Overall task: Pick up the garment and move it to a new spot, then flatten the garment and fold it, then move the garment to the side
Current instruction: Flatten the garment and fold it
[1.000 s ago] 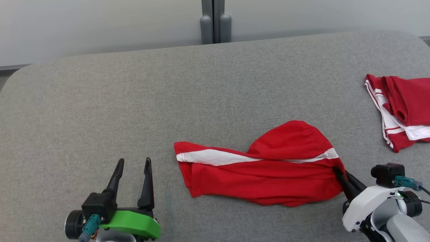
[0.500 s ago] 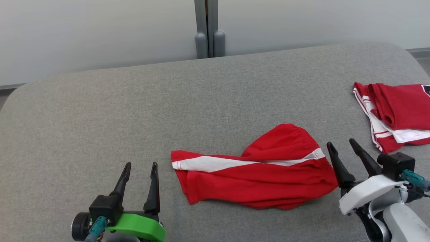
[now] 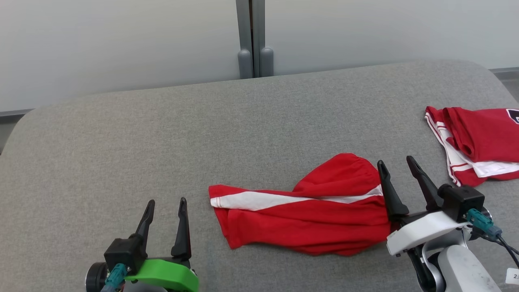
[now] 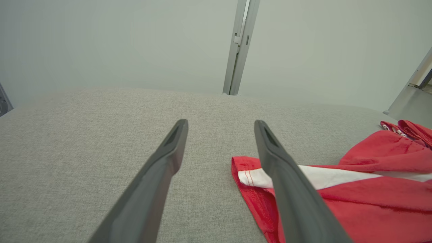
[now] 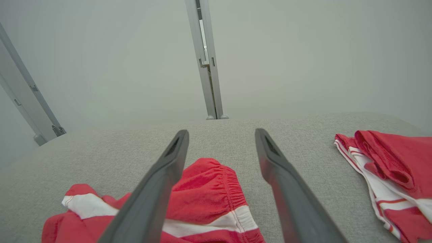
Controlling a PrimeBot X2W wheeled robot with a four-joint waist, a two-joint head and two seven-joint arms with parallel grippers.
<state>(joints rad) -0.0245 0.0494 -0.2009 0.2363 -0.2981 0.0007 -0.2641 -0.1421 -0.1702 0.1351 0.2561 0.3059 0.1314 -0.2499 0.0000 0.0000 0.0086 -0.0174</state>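
Jaws on your left arm stand parted and empty, poised just left of the red garment [image 3: 300,219], which lies rumpled on the grey table [image 3: 162,142] between both pairs. Your right jaws gape empty over its waistband end, likely placed to start flattening. A second garment [image 3: 482,134] lies right of them.

It looks like a bare lab or test room: behind the grey cloth-covered table [image 3: 162,134] stand plain pale partition panels [image 3: 121,40], joined by a grey metal post [image 3: 251,36].
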